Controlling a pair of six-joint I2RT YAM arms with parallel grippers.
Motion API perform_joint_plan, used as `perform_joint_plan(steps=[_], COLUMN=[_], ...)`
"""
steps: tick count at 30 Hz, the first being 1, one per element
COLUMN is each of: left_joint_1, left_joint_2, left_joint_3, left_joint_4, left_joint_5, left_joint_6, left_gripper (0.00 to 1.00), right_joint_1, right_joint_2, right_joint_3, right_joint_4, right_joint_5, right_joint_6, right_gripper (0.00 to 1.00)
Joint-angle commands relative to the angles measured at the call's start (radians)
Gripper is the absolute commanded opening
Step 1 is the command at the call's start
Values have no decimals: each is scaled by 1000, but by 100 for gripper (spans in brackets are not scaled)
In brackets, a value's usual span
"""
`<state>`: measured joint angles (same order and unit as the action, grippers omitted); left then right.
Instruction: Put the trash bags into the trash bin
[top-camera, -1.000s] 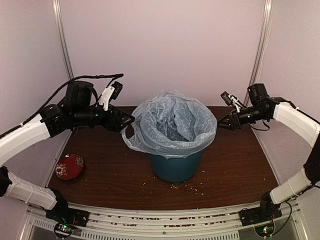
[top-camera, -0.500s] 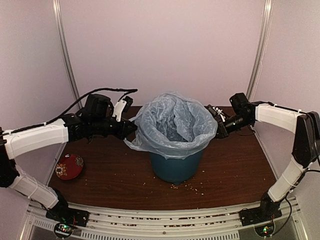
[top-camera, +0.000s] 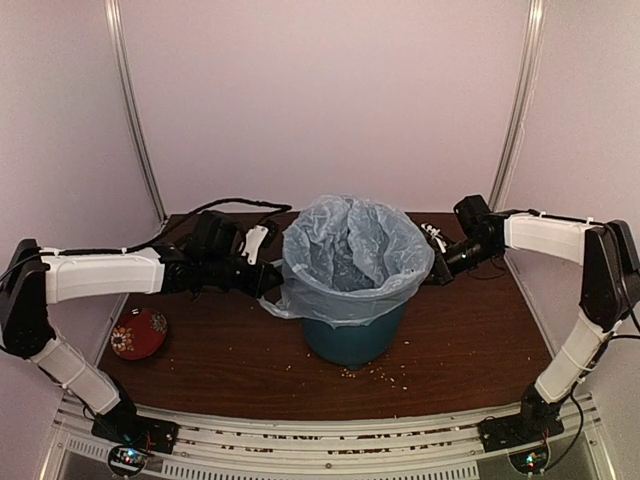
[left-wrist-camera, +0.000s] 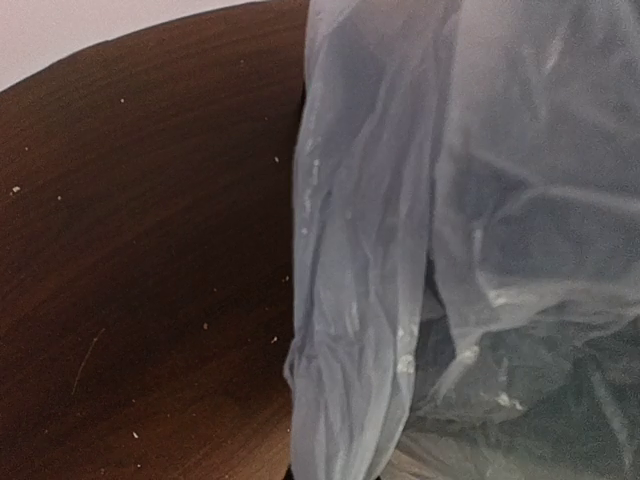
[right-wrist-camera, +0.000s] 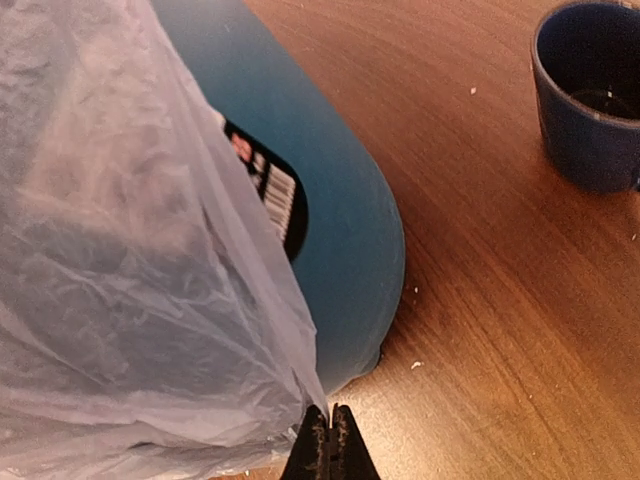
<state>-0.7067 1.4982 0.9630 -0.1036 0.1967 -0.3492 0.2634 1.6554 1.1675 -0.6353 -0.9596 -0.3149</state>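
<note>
- My right gripper (right-wrist-camera: 328, 447) is clenched. Its dark tips are pressed together on the lower hem of the crinkly pale blue-grey plastic bag (right-wrist-camera: 120, 250), just beside the wall of the round teal-blue plastic bin (right-wrist-camera: 345, 250).
- My left gripper (top-camera: 268, 283) is closed too, at the bag's overhanging left flap. It seems to pinch that fold (its wrist view is about half plastic, so I can't be sure).
- The bag sits inside the bin with its mouth open. Its edge is draped over the rim and hangs down outside. The bin stands mid-way across the dark brown wooden table (top-camera: 220, 350).
- I count one bag, one bin, one small dark blue mug (right-wrist-camera: 590, 95), one round red patterned dish (top-camera: 138, 333) and two arms.
- The mug shows only in the right wrist view, cut off at the frame's right edge.
- The bag half covers a black label (right-wrist-camera: 270, 195) on the bin, and its print is unreadable.
- Pale crumbs (top-camera: 378, 376) lie scattered in front of the bin.
</note>
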Motion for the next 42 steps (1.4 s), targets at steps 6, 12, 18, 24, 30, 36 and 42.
perform_joint_plan(steps=[6,12,18,24,30,36,42], left_joint_1=[4,3,3,4,4,3,4], left_joint_2=[64,65,82,91,88,101,69], left_joint_3=[-6,-63,-106,-134,-148,-170,-213], left_joint_4=[-2,26,51,97,123,142,190], left_joint_5=[5,-12,-27,-5,32,47,64], left_joint_6=[-10,-24,-52,-75,-77,-98,-140], left_gripper=[0,0,0,0,0,0,0], right_joint_1=[5,5,5,5,7,12,31], right_joint_2=[0,20,39,46,43,48,14], right_joint_3=[-55,-63,-77,-83,-102,-112,-127], right_joint_4=[17,17,23,13,6,11,19], right_joint_5=[127,149,217,237,247,260,318], right_joint_6=[9,20,40,47,43,55,52], right_gripper=[0,0,0,0,0,0,0])
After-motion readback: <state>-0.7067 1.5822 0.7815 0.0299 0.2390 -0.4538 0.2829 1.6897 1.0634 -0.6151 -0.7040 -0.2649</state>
